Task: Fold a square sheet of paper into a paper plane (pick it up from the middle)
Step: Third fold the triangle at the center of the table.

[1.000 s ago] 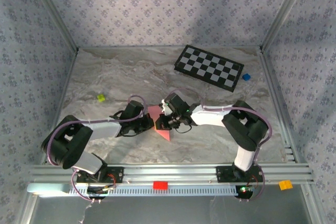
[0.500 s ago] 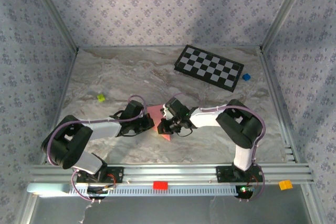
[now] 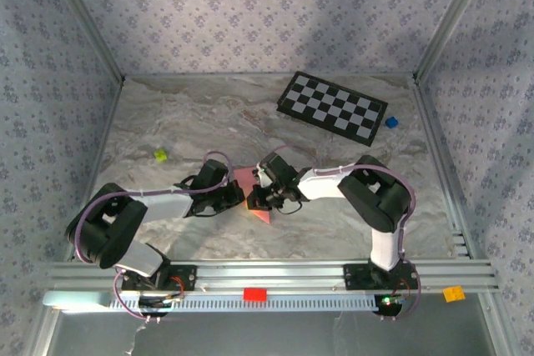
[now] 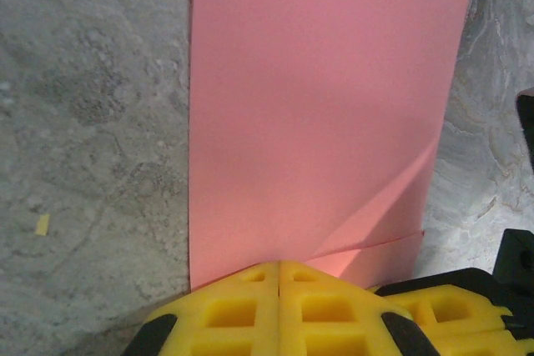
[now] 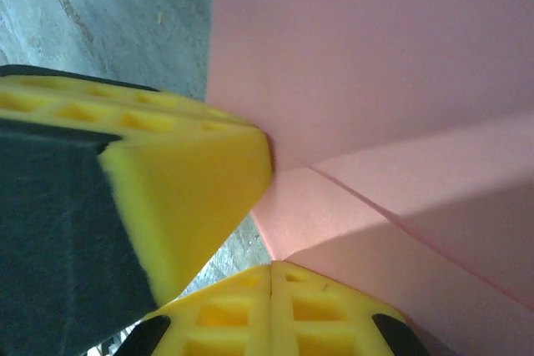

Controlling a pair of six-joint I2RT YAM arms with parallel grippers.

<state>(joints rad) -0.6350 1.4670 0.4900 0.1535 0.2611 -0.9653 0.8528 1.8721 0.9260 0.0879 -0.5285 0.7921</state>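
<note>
On the marbled grey tabletop [image 3: 209, 114], a black-and-white checkerboard [image 3: 332, 107] lies flat toward the far right corner, well apart from everything else but a blue block. Both arms reach inward from their bases at the near edge and meet near the middle, where the pink sheet of paper [image 3: 245, 178] lies on the surface between them, one pointed corner poking out toward the near side. From the left wrist the sheet [image 4: 317, 106] is a long flat strip running away from the fingers, with a slanting crease near its close end; from the right wrist the paper [image 5: 375, 64] shows an overlapping folded flap. The left tool [image 4: 278, 268] has its yellow fingers pressed together with the tips at the sheet's near edge, and the right tool [image 5: 271, 271] is likewise pressed together at the paper, just beside the left one. Whether either actually pinches the paper cannot be told. A yellow-green block [image 3: 160, 155] sits left of the arms, the blue block [image 3: 390, 122] just beside the checkerboard's right corner, and a red block [image 3: 254, 293] and an orange block [image 3: 453, 293] rest on the front rail.
</note>
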